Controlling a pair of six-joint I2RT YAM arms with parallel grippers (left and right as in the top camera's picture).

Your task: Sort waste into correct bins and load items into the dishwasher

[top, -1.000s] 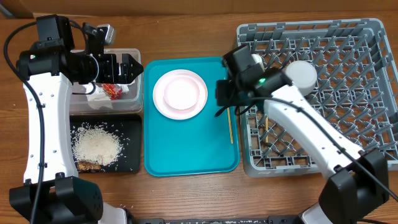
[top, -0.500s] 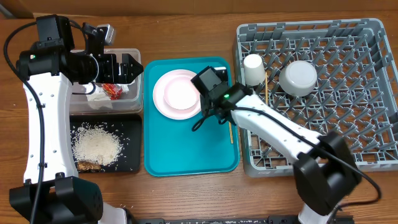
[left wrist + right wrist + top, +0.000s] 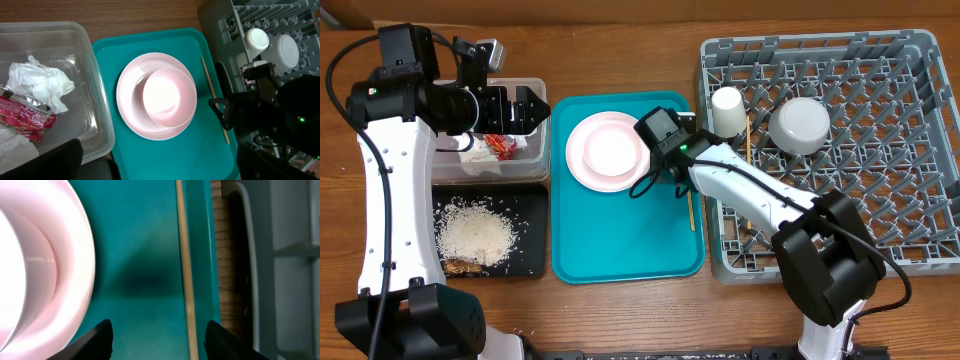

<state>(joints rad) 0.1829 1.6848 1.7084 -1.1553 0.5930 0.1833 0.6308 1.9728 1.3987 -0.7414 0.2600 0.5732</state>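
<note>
A pale pink plate with a pinkish bowl on it sits on the teal tray. One wooden chopstick lies along that tray's right edge. My right gripper hangs low over the tray, open and empty. In the right wrist view the chopstick lies between the fingers of the right gripper, nearer the right one, and the plate is at the left. My left gripper stands wide open over the clear tub, holding nothing. A white cup and a white bowl are in the grey rack.
The clear tub holds white napkins and a red wrapper. The black tray in front of it carries rice and brown scraps. A second chopstick leans in the rack. The teal tray lies between bins and rack.
My right arm has come down over the teal tray, and its jaws have widened. The cup now shows in the rack. The left arm has not moved.
</note>
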